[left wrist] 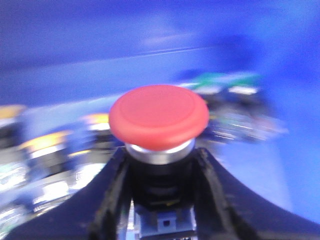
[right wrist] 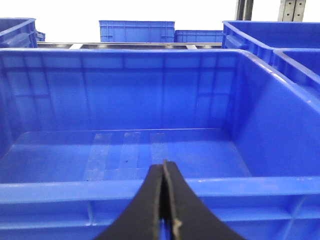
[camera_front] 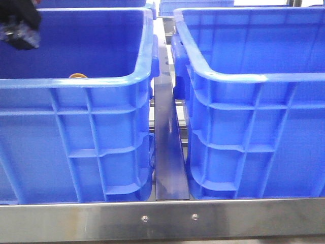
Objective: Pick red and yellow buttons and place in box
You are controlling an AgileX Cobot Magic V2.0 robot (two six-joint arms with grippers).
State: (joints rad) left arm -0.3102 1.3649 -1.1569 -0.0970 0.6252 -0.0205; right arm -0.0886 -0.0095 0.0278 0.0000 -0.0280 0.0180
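Steel framing runs along the front edge, with a metal rail (camera_front: 170,152) going back between two big blue crates. Using that rail as the marker: the left crate (camera_front: 76,132) sits just left of it, the right crate (camera_front: 254,132) just right. Over the left crate's near rim you can just see a yellow button (camera_front: 78,76) peeking up inside. Left gripper (left wrist: 161,175) is clamped on the collar of the red button (left wrist: 159,116), with blurry yellow-capped and green-capped buttons behind it. Right gripper (right wrist: 164,200) has its fingers pressed together, nothing in them, facing the right crate's bare floor. More blue crates (right wrist: 136,31) sit further back.
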